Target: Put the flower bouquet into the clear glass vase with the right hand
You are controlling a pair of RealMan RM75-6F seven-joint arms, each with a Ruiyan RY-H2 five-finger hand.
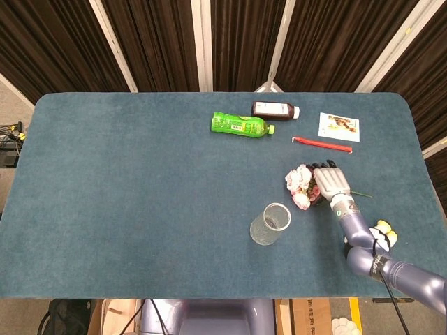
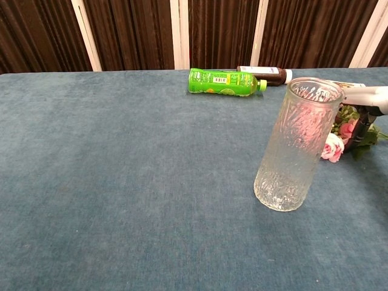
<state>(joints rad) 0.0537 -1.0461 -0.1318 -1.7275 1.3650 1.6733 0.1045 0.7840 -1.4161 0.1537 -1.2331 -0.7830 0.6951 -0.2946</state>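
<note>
The bouquet (image 1: 302, 187) is lying on its side on the table (image 1: 140, 181), its pink and white blooms pointing toward the table's left side and a thin stem sticking out to the right. The right hand (image 1: 332, 183) is lying over the bouquet's leafy middle, just right of the blooms, palm down with its fingers reaching toward the far edge. Whether those fingers are actually gripping the stems cannot be told from either view. In the chest view the whitish back of the hand (image 2: 371, 94) is showing above the flowers (image 2: 339, 140), with a black finger reaching down over them.

The vase (image 1: 269, 224) is standing upright near the bouquet, closer to the robot and a little left of it, apart from the blooms.

Farther back, a green bottle (image 1: 240, 125) and a brown bottle (image 1: 274, 109) are lying on their sides, with a card (image 1: 339, 126) and a red stick (image 1: 321, 144) to their right. A small figurine (image 1: 380, 236) is sitting beside the forearm.
</note>
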